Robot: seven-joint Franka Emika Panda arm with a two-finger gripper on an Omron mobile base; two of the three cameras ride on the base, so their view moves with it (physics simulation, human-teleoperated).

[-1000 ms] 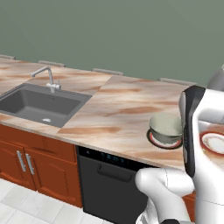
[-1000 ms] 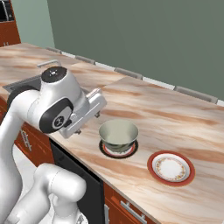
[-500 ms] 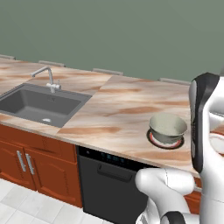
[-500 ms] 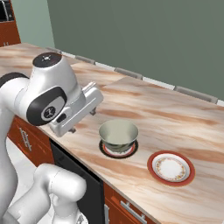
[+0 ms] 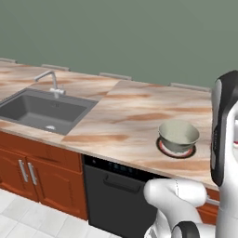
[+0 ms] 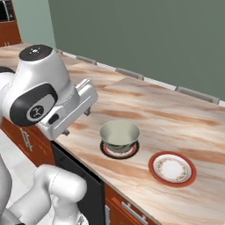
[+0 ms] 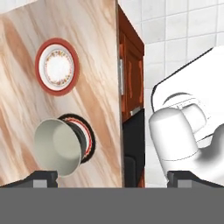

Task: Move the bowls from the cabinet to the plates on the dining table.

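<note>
A shiny grey bowl (image 5: 179, 135) (image 6: 119, 135) (image 7: 57, 146) with a cream inside stands upright on the black-rimmed plate (image 6: 105, 151) (image 7: 87, 131) on the dining table (image 5: 125, 116) (image 6: 176, 123), close to its front edge. Beside it lies the red-rimmed plate (image 6: 172, 169) (image 7: 57, 66) with nothing on it. My gripper (image 7: 116, 178) is open and holds nothing; it hangs above the table's edge and looks down on the bowl and both plates. The cabinet is out of view.
A dark sink (image 5: 42, 109) with a grey faucet (image 5: 51, 81) is sunk into the counter to the left. Below the edge are a black dishwasher (image 5: 116, 195) and red-brown low doors (image 5: 28, 172). My arm's big white link (image 6: 48, 101) hangs left of the bowl.
My arm has drawn back from the bowl, up and toward the base. The bowl stays put on the black-rimmed plate. The jaws have stayed open.
</note>
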